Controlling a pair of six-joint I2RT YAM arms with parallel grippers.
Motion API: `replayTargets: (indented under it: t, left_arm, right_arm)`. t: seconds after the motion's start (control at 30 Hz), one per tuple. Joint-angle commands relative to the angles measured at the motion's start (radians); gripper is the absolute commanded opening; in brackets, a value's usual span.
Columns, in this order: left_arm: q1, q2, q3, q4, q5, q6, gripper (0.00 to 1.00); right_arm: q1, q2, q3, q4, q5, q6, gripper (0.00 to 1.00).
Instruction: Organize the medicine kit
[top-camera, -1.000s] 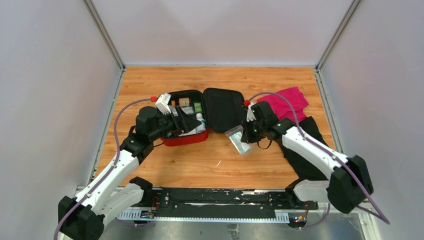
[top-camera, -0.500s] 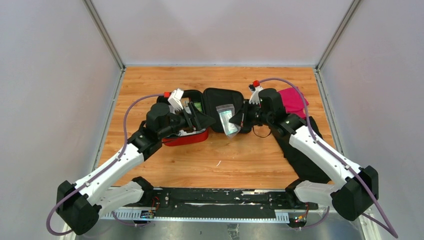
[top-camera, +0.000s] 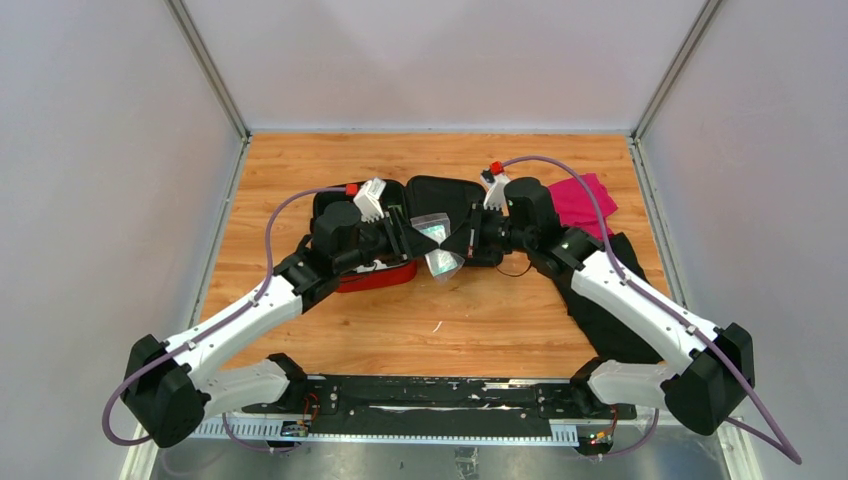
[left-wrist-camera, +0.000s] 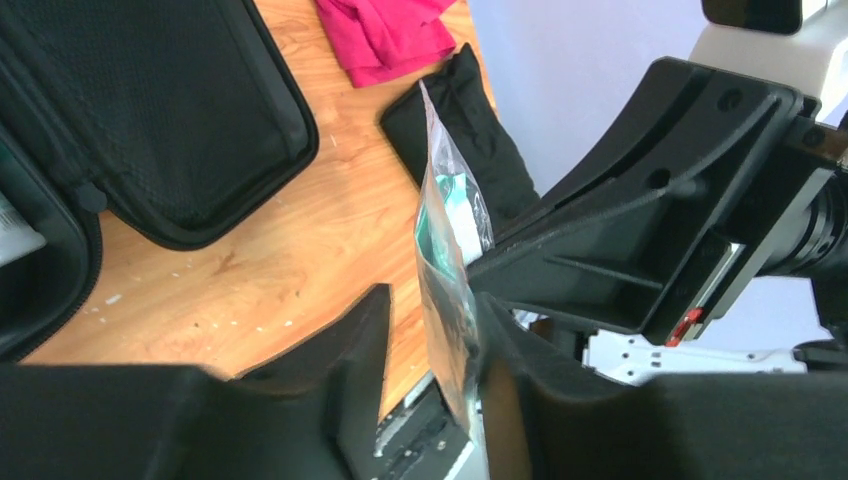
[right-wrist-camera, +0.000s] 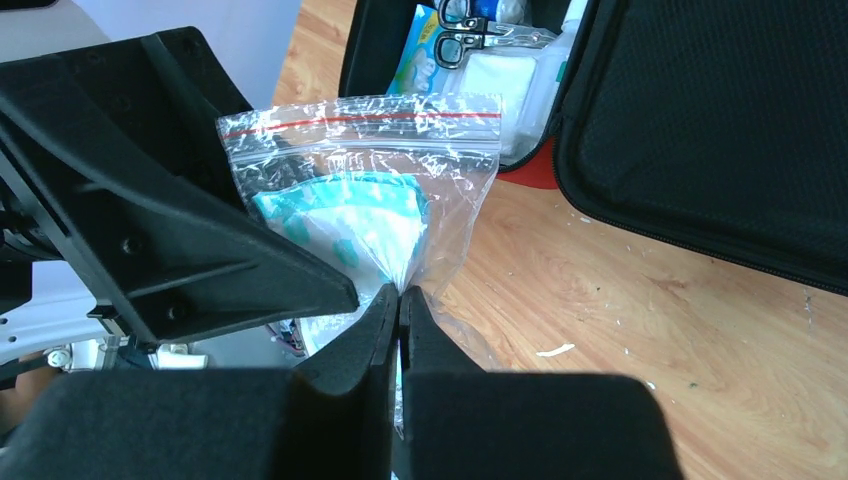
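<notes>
Near: wooden bench (top-camera: 480, 320). Above it, mid-air between arms: zip bag (right-wrist-camera: 370, 180) with teal-white contents, middle pinched in fully closed right claw (right-wrist-camera: 398, 295). Left claw (left-wrist-camera: 430, 300) part-open, fingers straddling bag edge, not yet clamped. Beyond bag: medicine kit (top-camera: 375, 277), lying open; left arm nearer filled half.

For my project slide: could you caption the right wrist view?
Right pincer shut on the middle of a clear zip bag, upright above the wooden table, open medicine kit behind.
</notes>
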Motion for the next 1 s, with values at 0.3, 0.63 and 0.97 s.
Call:
replayTargets:
  t: [0.3,0.63,0.97]
  left_arm:
    - [-0.012,0.000,0.012,0.017,0.012,-0.001,0.00]
    - [-0.010,-0.046,0.029,-0.150,-0.072,0.153,0.00]
    - [0.013,-0.111,0.044,-0.354,-0.141,0.287,0.00]
  right_arm:
    - [0.016,-0.052,-0.002,-0.023,0.113,-0.040,0.24]
    - [-0.070,-0.167,-0.071,-0.138,0.345,-0.169,0.66]
    - [-0.388,0.014,-0.133,-0.094,0.050,-0.205,0.63]
